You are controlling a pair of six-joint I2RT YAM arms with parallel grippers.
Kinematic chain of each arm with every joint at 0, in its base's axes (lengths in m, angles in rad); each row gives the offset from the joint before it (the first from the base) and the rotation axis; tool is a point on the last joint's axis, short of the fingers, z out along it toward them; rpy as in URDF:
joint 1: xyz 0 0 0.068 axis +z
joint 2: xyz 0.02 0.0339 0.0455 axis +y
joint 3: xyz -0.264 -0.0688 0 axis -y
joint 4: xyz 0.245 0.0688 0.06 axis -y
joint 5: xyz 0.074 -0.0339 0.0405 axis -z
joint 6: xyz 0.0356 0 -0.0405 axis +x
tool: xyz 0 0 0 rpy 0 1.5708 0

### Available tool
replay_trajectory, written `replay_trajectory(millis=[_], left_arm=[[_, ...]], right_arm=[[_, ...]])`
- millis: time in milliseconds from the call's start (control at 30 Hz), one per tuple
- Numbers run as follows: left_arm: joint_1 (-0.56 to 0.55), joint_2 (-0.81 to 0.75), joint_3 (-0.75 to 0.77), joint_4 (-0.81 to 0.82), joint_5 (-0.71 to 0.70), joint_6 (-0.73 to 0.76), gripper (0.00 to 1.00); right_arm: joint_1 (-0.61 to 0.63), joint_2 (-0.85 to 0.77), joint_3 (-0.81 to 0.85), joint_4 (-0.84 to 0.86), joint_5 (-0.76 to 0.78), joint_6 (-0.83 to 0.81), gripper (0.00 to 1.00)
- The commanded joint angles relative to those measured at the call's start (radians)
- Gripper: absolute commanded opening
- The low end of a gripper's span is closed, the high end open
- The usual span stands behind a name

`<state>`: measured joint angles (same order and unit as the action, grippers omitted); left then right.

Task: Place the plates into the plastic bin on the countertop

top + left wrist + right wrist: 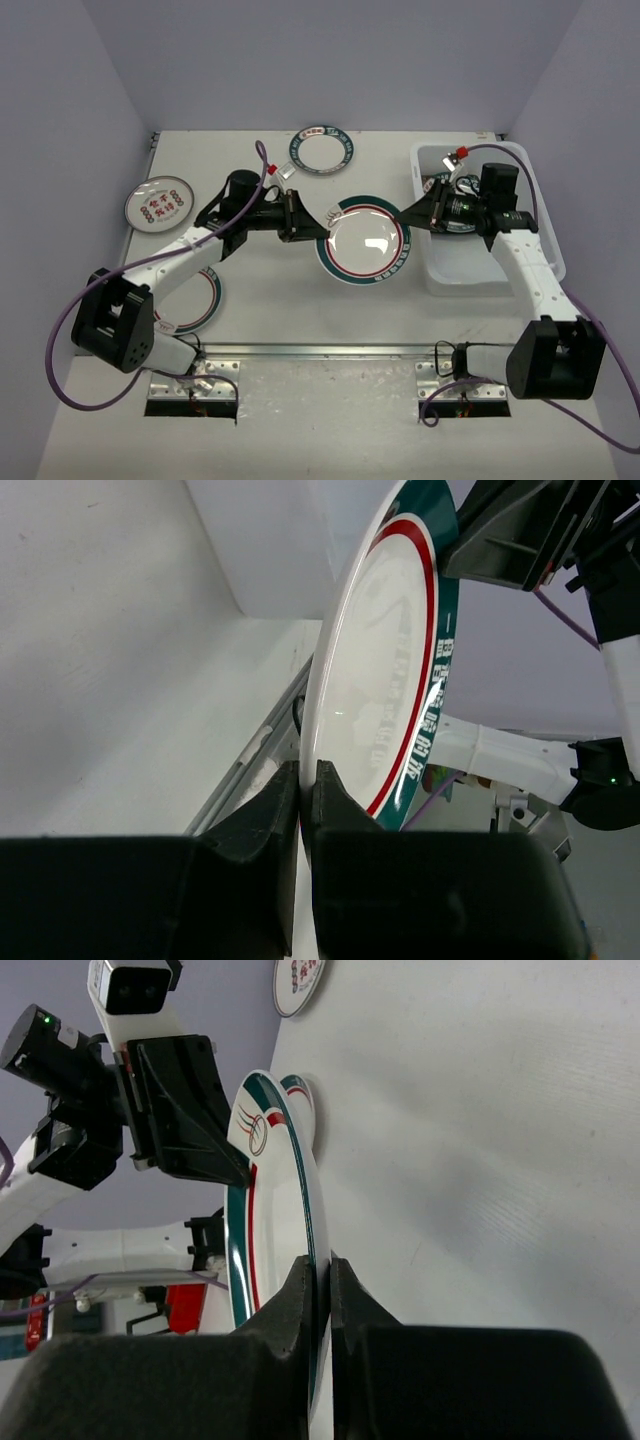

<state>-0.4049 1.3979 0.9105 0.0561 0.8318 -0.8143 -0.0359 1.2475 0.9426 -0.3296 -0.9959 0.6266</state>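
While both jaws pinch central plate (365, 243), bin (470, 284) contents obscured.

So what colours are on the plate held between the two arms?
White plate, teal rim, red ring inside; top view shows it best.

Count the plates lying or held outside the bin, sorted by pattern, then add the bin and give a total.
Teal-rimmed plates: 3 (held plate, far plate, near-left plate)
Red-medallion plate: 1
Bin: 1
Total: 5
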Motion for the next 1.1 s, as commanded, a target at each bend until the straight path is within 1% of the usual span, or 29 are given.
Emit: replay_trajectory(millis=[0, 33, 67, 100, 133, 167, 233, 267, 367, 400, 467, 533, 567, 633, 700, 800, 867, 900, 933, 1000, 1067], left_arm=[[0.034, -0.007, 0.099, 0.032, 0.016, -0.014, 0.23], [0.044, -0.008, 0.112, -0.02, -0.003, -0.001, 0.57], [0.055, -0.011, 0.129, -0.117, -0.032, 0.029, 0.99], [0.061, -0.014, 0.145, -0.12, -0.068, 0.03, 1.0], [0.075, -0.024, 0.167, -0.209, -0.145, 0.063, 1.0], [0.089, -0.034, 0.188, -0.3, -0.222, 0.096, 1.0], [0.127, -0.062, 0.19, -0.425, -0.327, 0.129, 1.0], [0.157, -0.086, 0.185, -0.459, -0.361, 0.14, 1.0], [0.212, -0.14, 0.147, -0.482, -0.383, 0.172, 1.0], [0.22, -0.156, 0.139, -0.496, -0.385, 0.179, 1.0], [0.221, -0.177, 0.131, -0.525, -0.385, 0.209, 1.0], [0.221, -0.197, 0.119, -0.547, -0.39, 0.231, 1.0], [0.221, -0.204, 0.114, -0.55, -0.39, 0.237, 1.0], [0.221, -0.232, 0.088, -0.547, -0.381, 0.239, 1.0], [0.221, -0.245, 0.069, -0.545, -0.37, 0.239, 1.0], [0.221, -0.253, 0.047, -0.543, -0.345, 0.241, 1.0], [0.221, -0.255, 0.042, -0.544, -0.343, 0.245, 1.0], [0.221, -0.257, 0.042, -0.544, -0.34, 0.244, 1.0], [0.221, -0.257, 0.042, -0.544, -0.334, 0.244, 1.0], [0.221, -0.257, 0.047, -0.544, -0.317, 0.245, 1.0], [0.221, -0.256, 0.052, -0.548, -0.302, 0.252, 1.0]], right_arm=[[0.002, -0.037, -0.008, -0.006, -0.04, -0.025, 0.0], [-0.004, -0.041, -0.008, -0.014, -0.001, -0.02, 0.0], [-0.019, -0.049, -0.007, -0.027, 0.077, -0.007, 0.0], [-0.019, -0.049, -0.007, -0.028, 0.08, 0.009, 0.0], [-0.058, -0.055, -0.016, -0.026, 0.135, 0.064, 0.0], [-0.102, -0.063, -0.027, -0.021, 0.191, 0.126, 0.0], [-0.235, -0.104, -0.084, 0.041, 0.258, 0.302, 0.0], [-0.279, -0.124, -0.106, 0.07, 0.292, 0.363, 0.0], [-0.384, -0.169, -0.141, 0.103, 0.476, 0.49, 0.0], [-0.399, -0.19, -0.144, 0.104, 0.576, 0.542, 0.0], [-0.426, -0.207, -0.152, 0.089, 0.697, 0.621, 0.0], [-0.433, -0.207, -0.162, 0.063, 0.861, 0.705, 0.0], [-0.433, -0.206, -0.19, 0.079, 0.936, 0.73, 0.0], [-0.433, -0.184, -0.236, 0.186, 0.99, 0.802, 0.0], [-0.432, -0.138, -0.263, 0.236, 1.017, 0.839, 0.0], [-0.418, -0.071, -0.257, 0.305, 1.027, 0.829, 0.0], [-0.389, -0.039, -0.266, 0.354, 1.068, 0.815, 0.0], [-0.371, -0.031, -0.284, 0.413, 1.1, 0.806, 0.0], [-0.369, -0.029, -0.297, 0.418, 1.101, 0.806, 0.0], [-0.341, 0.016, -0.306, 0.504, 1.128, 0.805, 0.02], [-0.326, 0.063, -0.277, 0.515, 1.135, 0.783, 0.05]])
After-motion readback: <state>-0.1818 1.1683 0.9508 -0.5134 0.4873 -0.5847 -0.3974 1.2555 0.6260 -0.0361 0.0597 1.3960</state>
